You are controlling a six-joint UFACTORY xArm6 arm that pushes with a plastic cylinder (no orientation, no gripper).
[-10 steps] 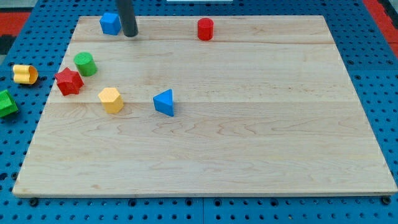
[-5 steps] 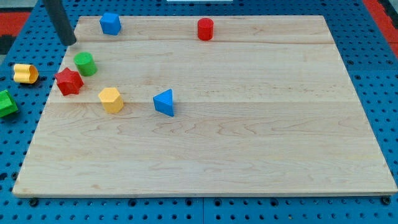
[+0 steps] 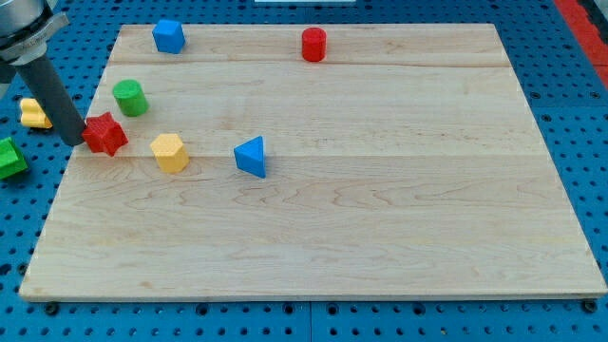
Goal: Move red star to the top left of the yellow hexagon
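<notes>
The red star (image 3: 106, 134) lies near the board's left edge, up and to the left of the yellow hexagon (image 3: 169, 152). My tip (image 3: 75, 141) is right against the star's left side, touching or nearly touching it. The dark rod rises from there toward the view's top left and hides part of a yellow block (image 3: 31, 114) off the board.
A green cylinder (image 3: 128, 97) stands just above and to the right of the star. A blue triangle (image 3: 252, 157) lies right of the hexagon. A blue block (image 3: 168, 36) and a red cylinder (image 3: 313, 45) sit near the top edge. A green block (image 3: 10, 158) lies off the board's left.
My tip has swept from beside the blue block at the top down and left to the star's left side. The star looks barely moved.
</notes>
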